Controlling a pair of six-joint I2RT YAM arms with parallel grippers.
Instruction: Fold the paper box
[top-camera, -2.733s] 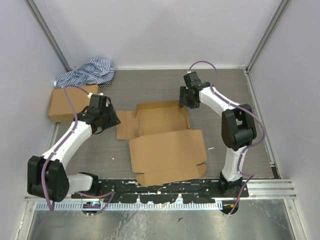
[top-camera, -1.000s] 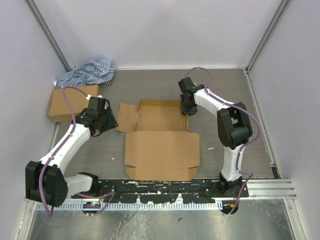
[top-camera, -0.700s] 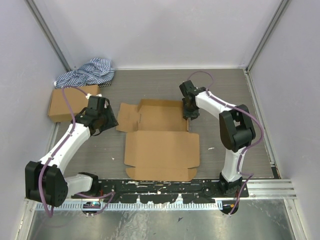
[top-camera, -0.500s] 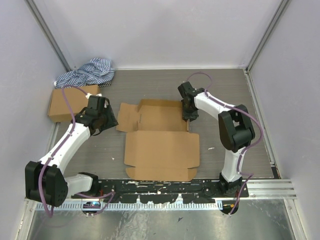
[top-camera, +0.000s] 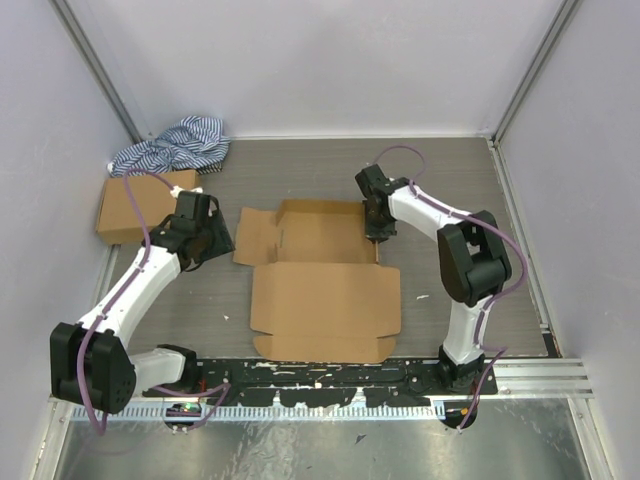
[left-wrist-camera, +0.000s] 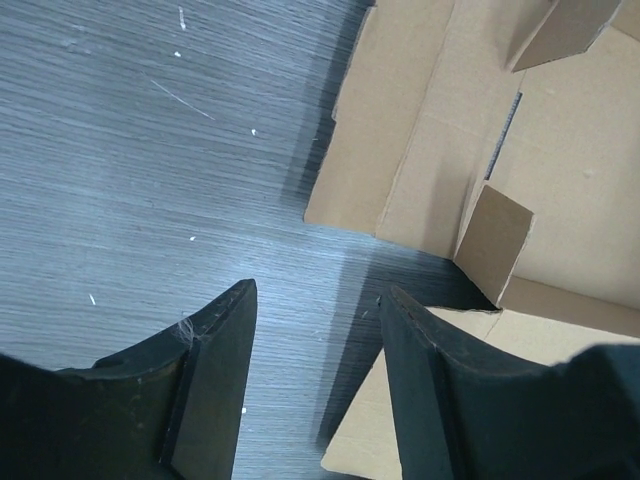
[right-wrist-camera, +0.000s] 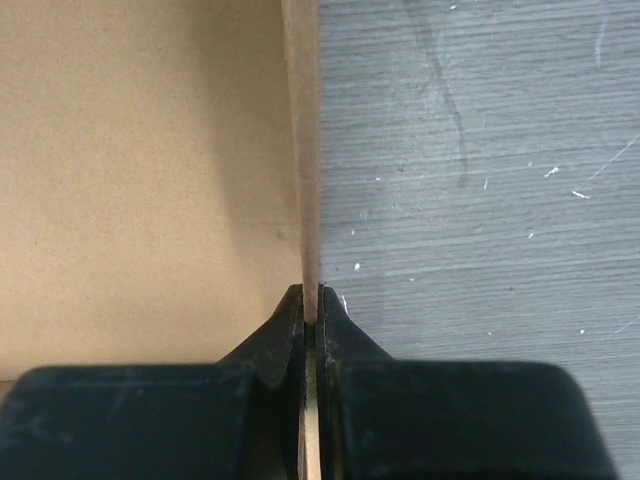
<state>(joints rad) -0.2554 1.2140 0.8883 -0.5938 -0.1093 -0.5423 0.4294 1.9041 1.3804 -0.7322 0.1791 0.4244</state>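
Note:
The paper box (top-camera: 322, 295) is a brown die-cut cardboard sheet lying mid-table, its big near panel flat and the far tray part (top-camera: 320, 232) with raised flaps. My right gripper (top-camera: 375, 228) is shut on the upright right side wall (right-wrist-camera: 302, 150) of the box, the thin cardboard edge pinched between its fingertips (right-wrist-camera: 290, 310). My left gripper (left-wrist-camera: 318, 305) hangs open over bare table just left of the sheet's left flap (left-wrist-camera: 400, 130); nothing is between its fingers. A small raised tab (left-wrist-camera: 495, 240) stands beside it.
A smaller ready-made brown cardboard box (top-camera: 135, 205) sits at the far left with a striped blue-white cloth (top-camera: 175, 142) behind it. White walls enclose the table on three sides. A metal rail (top-camera: 330, 375) runs along the near edge by the arm bases.
My right gripper closed onto the box's right side wall. The left gripper opened slightly and stayed in place. Earlier the sheet was shifted and squared up.

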